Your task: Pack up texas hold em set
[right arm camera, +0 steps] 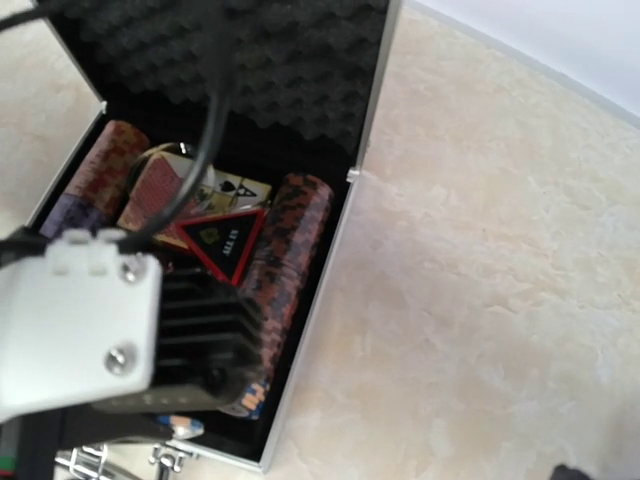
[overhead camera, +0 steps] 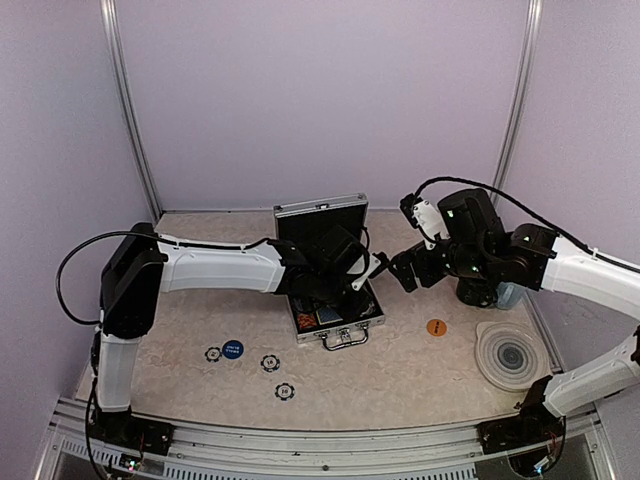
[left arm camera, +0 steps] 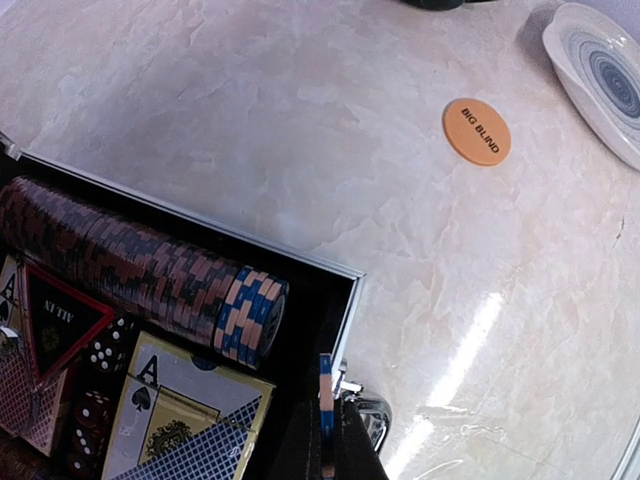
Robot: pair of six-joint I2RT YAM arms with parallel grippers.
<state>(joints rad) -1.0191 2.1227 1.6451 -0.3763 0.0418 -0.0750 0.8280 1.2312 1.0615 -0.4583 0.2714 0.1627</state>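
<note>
Left wrist: left fingers (left arm camera: 355,455) pinch a blue-orange chip (left arm camera: 326,385) by the ribbed silver aluminium case (left arm camera: 250,237) rim; dropped askew, it could roll out. Right fingers (overhead camera: 402,268) spread.

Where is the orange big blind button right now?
The button lies on the table, right of the open case, near the grey coaster, in the top view.

Orange round button (left arm camera: 477,131), seen from my left wrist: "BIG BLIND" in black capitals | black triangle (right arm camera: 225,240) with red border, seen from my right wrist: "ALL IN" | card box (left arm camera: 185,410): "A" above a spade | blue button (overhead camera: 232,349): white lettering, too small for me to read
</note>
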